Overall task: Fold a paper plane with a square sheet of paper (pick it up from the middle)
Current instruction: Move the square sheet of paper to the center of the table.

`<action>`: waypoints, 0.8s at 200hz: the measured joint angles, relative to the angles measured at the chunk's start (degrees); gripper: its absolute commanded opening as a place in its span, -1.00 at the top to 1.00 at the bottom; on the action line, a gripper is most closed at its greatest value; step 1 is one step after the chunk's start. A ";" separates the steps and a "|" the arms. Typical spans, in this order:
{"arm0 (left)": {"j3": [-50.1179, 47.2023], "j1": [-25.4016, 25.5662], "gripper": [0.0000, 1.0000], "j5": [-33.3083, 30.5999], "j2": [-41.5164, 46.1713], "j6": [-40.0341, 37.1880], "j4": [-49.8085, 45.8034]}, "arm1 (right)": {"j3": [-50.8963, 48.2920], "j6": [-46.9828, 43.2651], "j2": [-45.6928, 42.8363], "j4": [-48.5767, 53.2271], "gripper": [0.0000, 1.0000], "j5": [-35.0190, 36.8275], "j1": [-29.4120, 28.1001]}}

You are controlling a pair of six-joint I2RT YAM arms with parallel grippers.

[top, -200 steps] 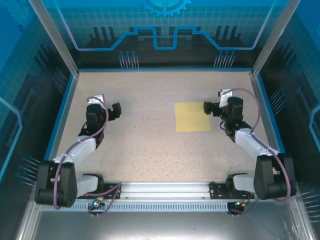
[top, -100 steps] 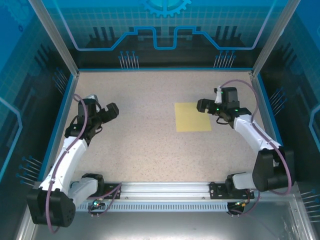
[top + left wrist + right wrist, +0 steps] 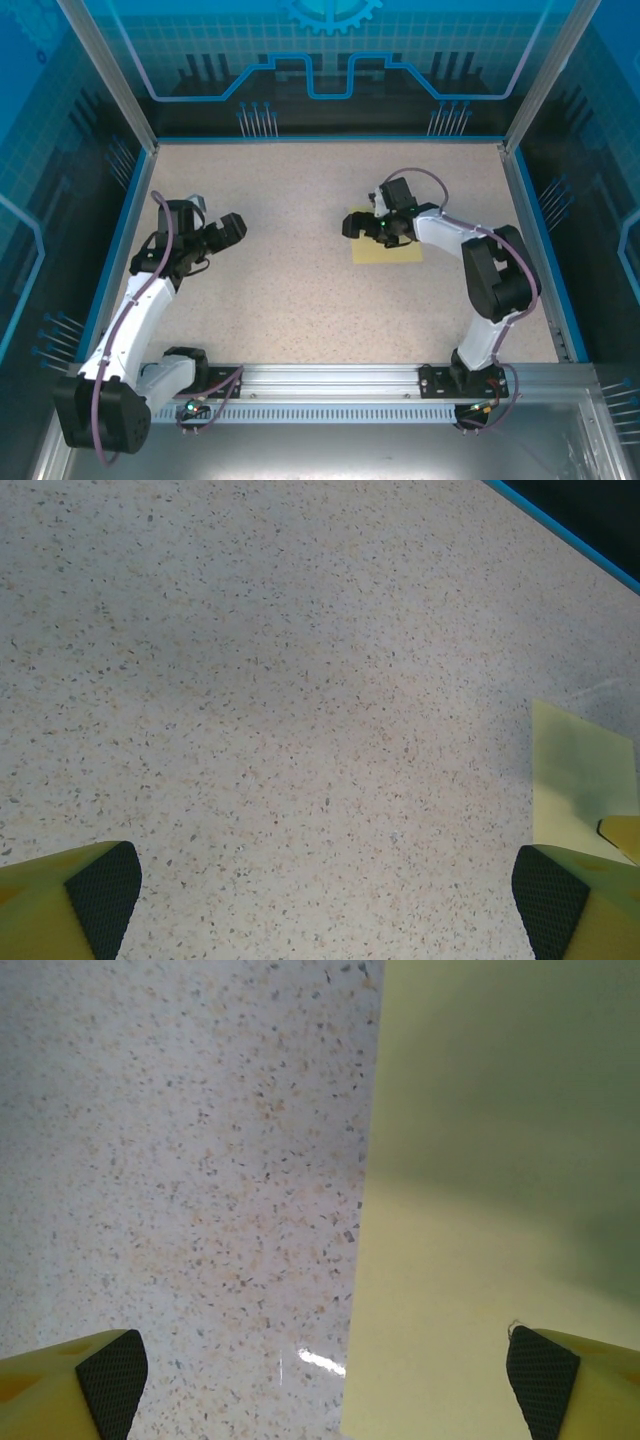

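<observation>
The square sheet of paper [image 3: 400,250] is plain yellow and lies flat and unfolded on the speckled table, right of centre. My right gripper [image 3: 366,228] hovers open over the sheet's left edge. In the right wrist view that edge [image 3: 500,1210] runs up between the open fingers of my right gripper [image 3: 328,1375], one fingertip [image 3: 545,1375] over paper and the other over bare table. My left gripper [image 3: 222,238] stands open over bare table at the left, well apart from the sheet. The left wrist view shows the sheet [image 3: 580,770] at its right border and my left gripper [image 3: 320,895] holding nothing. The paper plane is out of view.
A blue rim [image 3: 325,139] borders the table [image 3: 300,300] at the back and on both sides. The arms' metal base rail [image 3: 330,380] runs along the near edge. Dark walls with blue graphics enclose the workspace.
My right arm has swung left, carrying its gripper from the sheet's right edge across to its left edge. The left arm stretched out and its gripper shifted slightly. The sheet has not moved.
</observation>
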State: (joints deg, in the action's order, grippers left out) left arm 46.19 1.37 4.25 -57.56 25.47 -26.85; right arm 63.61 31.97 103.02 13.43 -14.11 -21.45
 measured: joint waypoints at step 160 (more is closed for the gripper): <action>-0.02 1.60 -0.97 0.13 -1.46 0.09 0.00 | 7.52 -0.02 8.28 5.05 -0.90 1.90 -1.77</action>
State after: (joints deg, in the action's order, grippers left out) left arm 46.17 2.96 4.38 -59.02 25.56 -26.85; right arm 71.13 31.94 111.31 18.48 -12.21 -23.22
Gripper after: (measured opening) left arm 0.987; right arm 0.954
